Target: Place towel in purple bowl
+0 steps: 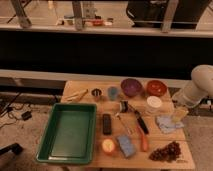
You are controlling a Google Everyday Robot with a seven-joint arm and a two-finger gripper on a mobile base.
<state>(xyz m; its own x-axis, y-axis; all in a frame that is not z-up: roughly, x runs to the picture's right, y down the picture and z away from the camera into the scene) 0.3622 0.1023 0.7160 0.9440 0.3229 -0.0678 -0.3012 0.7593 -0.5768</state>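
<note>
So the table (112,107) is a light wooden one sitting in the lower half of the frame, and it's pretty cluttered. The towel (165,122) is a small pale blue crumpled thing lying flat near the right edge, just below a white round lid-looking thing (154,103). It's not in the purple bowl (131,86), which is up along the far edge, right of centre, with a red bowl (156,87) just beside it on the right. The white arm (197,87) comes in from the right edge of the frame and bends down toward the table, and the gripper (178,114) ends up at the towel's upper right corner, as seen in the picture. I can't tell if it's actually touching, and whether it's got hold of anything I can't tell either. It looks yellowish at the tip, that's about all I can make out. As for the rest, a big green tray (55,142) takes up the lower left, with a black bar-shaped object (106,123) just to its right. Along the front edge there's an orange fruit (108,145), a blue sponge (125,145), an orange carrot-like stick (144,143) and a dark bunch of grapes (167,150) in the lower right corner. Up top, left of the purple bowl, sit a bluish cup (113,92), a metal cup (96,93) and some wooden utensils (76,95). A black-handled tool (141,122) lies mid-table — between the sponge and the towel, roughly.
</note>
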